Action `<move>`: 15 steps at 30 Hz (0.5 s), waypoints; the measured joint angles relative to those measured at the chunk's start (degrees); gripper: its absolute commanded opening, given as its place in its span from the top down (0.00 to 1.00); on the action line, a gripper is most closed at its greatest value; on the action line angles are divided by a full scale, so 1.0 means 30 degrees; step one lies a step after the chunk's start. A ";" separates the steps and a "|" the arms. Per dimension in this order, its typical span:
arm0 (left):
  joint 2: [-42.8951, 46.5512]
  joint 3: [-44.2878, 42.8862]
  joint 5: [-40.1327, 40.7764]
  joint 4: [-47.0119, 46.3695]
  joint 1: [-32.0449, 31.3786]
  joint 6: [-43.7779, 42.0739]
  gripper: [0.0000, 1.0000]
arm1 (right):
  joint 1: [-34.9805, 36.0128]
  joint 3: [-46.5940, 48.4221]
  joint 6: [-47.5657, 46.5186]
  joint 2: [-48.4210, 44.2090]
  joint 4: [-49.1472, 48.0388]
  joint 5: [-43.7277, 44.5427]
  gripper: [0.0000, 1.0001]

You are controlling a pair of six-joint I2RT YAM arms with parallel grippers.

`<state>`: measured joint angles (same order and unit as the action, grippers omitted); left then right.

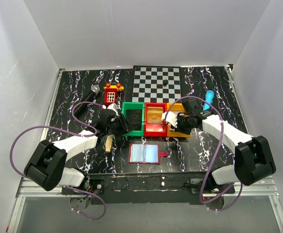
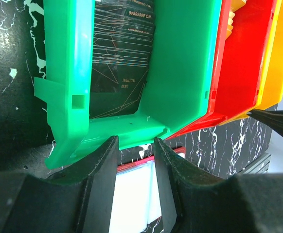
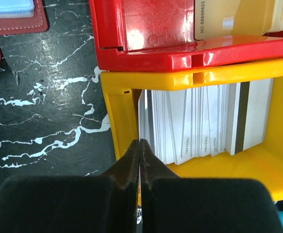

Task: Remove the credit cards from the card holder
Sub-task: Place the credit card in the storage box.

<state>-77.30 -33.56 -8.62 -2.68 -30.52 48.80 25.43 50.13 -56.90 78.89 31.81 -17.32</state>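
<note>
The card holder (image 1: 144, 153) lies open near the table's front, pale bluish sleeves up, red tab (image 1: 165, 154) on its right. Dark credit cards (image 2: 122, 48) lie in the green bin (image 1: 132, 118). A tan-orange card (image 3: 229, 19) lies in the red bin (image 1: 156, 121). Several pale grey cards (image 3: 204, 121) lie in the yellow bin (image 3: 117, 111). My left gripper (image 2: 135, 143) is open and empty at the green bin's near edge, and the holder (image 2: 132, 194) shows between its fingers. My right gripper (image 3: 140, 141) is shut, its tips at the leftmost grey card's edge. I cannot tell whether it pinches a card.
A chessboard (image 1: 157, 81) lies at the back. A red toy house (image 1: 112, 93) and a microphone (image 1: 94, 91) are at the back left. A blue object (image 1: 208, 99) is at the right, and a wooden piece (image 1: 109, 142) lies by the left arm.
</note>
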 measured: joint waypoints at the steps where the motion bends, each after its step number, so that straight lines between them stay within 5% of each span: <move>1: 0.0000 0.0000 -0.0007 0.0022 0.0015 -0.0015 0.66 | 0.0051 -0.0131 0.0022 0.0029 -0.0138 0.0124 0.99; 15: 0.0015 0.0000 -0.0131 0.0138 0.0022 -0.0219 0.67 | 0.0379 -0.1421 0.0976 0.0372 -0.4248 0.2805 0.99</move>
<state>-77.25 -33.56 -9.02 -2.26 -30.46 48.14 26.57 45.87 -53.98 80.01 19.07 -8.91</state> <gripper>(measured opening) 0.330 0.022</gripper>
